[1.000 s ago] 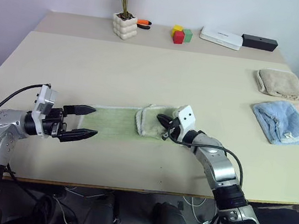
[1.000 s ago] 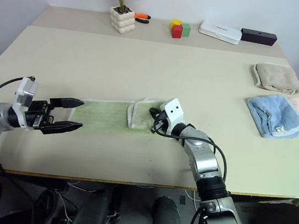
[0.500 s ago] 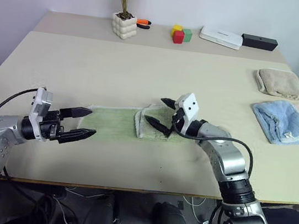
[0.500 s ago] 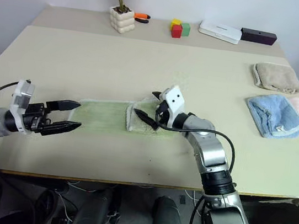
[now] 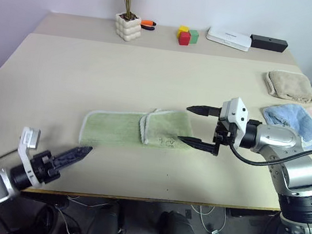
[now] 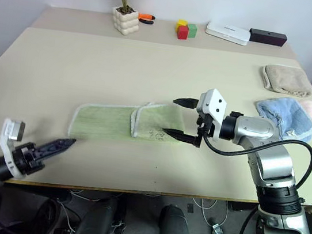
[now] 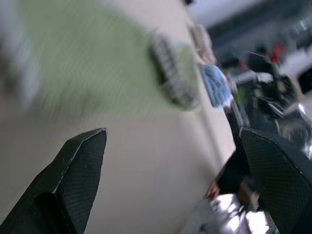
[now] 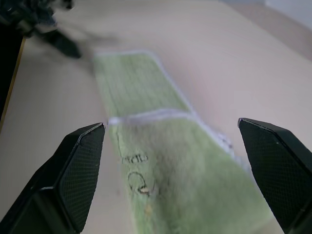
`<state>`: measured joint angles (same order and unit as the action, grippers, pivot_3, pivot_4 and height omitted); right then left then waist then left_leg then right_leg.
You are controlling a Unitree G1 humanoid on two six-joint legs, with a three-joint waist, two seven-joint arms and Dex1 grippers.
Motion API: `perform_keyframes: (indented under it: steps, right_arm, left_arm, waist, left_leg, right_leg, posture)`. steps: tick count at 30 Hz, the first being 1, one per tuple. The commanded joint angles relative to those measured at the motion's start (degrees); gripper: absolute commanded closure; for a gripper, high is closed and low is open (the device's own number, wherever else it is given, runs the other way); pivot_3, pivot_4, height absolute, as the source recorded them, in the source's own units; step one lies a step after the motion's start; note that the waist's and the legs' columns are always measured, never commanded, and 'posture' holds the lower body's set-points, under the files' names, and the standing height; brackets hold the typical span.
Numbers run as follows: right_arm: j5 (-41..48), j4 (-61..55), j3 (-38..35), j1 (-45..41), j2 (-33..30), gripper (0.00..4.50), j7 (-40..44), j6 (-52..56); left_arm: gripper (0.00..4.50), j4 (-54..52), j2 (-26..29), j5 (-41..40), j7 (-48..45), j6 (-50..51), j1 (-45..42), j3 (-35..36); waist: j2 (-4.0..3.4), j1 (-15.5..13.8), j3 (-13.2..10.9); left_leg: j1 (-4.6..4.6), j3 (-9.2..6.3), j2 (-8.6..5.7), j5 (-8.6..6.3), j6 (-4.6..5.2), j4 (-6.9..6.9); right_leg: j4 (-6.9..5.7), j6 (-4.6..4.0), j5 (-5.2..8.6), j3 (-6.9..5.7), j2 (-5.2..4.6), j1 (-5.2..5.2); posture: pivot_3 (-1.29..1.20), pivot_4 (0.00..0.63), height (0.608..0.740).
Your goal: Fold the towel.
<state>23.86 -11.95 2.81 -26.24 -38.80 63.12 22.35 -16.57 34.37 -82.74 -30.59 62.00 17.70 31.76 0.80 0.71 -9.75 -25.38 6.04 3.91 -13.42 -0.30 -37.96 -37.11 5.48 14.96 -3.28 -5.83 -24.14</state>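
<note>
Right claw (image 5: 200, 126) spread wide, empty, hovering just above the right end of the towel (image 5: 137, 129), touching nothing. Left claw (image 5: 78, 154) spread too, as seen from the left wrist, holding nothing, low near the table's (image 5: 150, 75) front edge, just short of the towel's left end and apart from it.

Towel lying flat near the middle of the table, right part folded over onto itself, pale trim along the fold, dark embroidered mark (image 8: 136, 180) facing up on the folded flap. Left part still a single layer.

Off to the right: beige towel (image 5: 291, 86), blue towel (image 5: 295, 119), well apart from the green one. At the back: potted plant (image 5: 130, 8), coloured blocks (image 5: 186, 36), white box (image 5: 229, 39), black box (image 5: 269, 43). Pot holding the plant; no other container.
</note>
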Motion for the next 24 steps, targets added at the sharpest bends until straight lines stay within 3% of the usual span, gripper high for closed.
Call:
perform_keyframes:
  steps: [1,7,16,19,24]
  right_arm:
    - [1.0,-1.7,-1.2,-0.4,0.6,0.05,-0.9,-0.9]
    - [0.7,-2.4,-0.8,0.7,1.1,0.05,-2.2,-0.7]
    - [0.2,-2.2,-1.1,1.3,1.1,0.05,-3.9,-0.9]
    - [-0.1,-1.7,-1.2,1.0,1.2,0.00,-4.6,-1.1]
    - [-0.9,-1.5,-1.2,1.0,1.2,0.00,-5.8,-1.4]
  left_arm:
    - [0.00,-2.6,-2.2,-6.9,7.2,-1.0,2.1,0.6]
    - [0.00,-1.7,-6.5,-12.7,18.0,-5.0,1.6,-1.4]
    - [0.00,5.9,-8.5,-9.9,29.3,-8.6,-5.3,-5.7]
    - [0.85,9.2,-9.0,-10.9,32.4,-8.9,-8.5,-6.5]
    - [3.45,12.4,-10.3,-8.7,33.8,-10.3,-13.2,-7.1]
  waist:
    - [0.00,-0.2,0.0]
    - [0.02,-0.2,0.0]
    - [-0.22,-0.3,0.2]
    - [-0.40,-0.4,0.3]
    - [-0.48,-0.8,0.3]
  left_leg:
    - [0.01,-0.02,-0.01,-0.01,0.00,-0.02]
    - [0.00,-0.02,-0.08,-0.04,0.04,-0.04]
    - [0.04,0.00,-0.12,-0.04,0.05,-0.04]
    - [0.12,-0.02,-0.12,-0.03,0.05,-0.04]
    - [0.17,-0.04,-0.13,-0.03,0.05,-0.07]
  right_leg:
    - [0.01,-0.03,0.02,0.00,-0.04,0.00]
    - [0.13,-0.21,0.10,0.00,-0.17,0.08]
    - [0.13,-0.21,0.11,0.00,-0.14,0.16]
    - [0.13,-0.21,0.11,-0.02,-0.12,0.25]
    - [0.14,-0.21,0.11,-0.03,-0.10,0.35]
  posture:
    - [0.00,0.150,0.735]
    - [0.00,0.150,0.735]
    - [0.00,0.150,0.735]
    - [0.00,0.150,0.735]
    - [0.00,0.150,0.735]
